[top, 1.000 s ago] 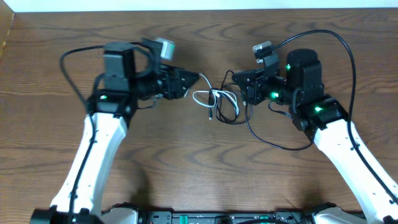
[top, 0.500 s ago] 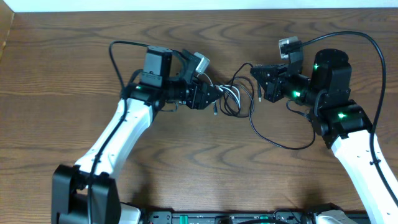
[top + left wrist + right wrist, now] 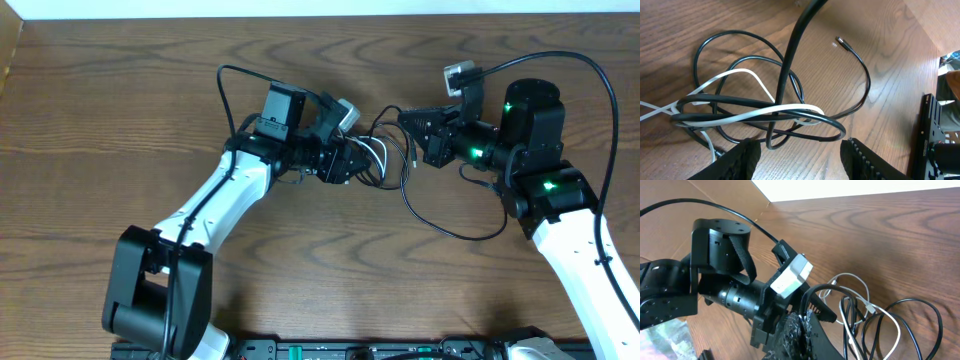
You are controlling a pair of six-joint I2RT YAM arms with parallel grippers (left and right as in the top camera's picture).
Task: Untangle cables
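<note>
Left gripper (image 3: 801, 146) is hanging with jaws well apart and empty, straddling the near edge of the cables (image 3: 755, 111), which are tangled on the table (image 3: 880, 30) between the arms. Right gripper (image 3: 805, 325), closed, seems to be pinching one raised black strand. Judging them light, limp and slippery; take the white cord (image 3: 735, 75) at its outer bend.

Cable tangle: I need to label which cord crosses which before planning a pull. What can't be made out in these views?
Overhead: the tangle is too small, and the left gripper covers part of it; crossings unreadable.
Left wrist: the raised black cable leaves the top edge, the white cable the left edge; those ends unseen.
Right wrist: the right gripper is cut by the bottom edge; whether it pinches a cord cannot be told.
</note>
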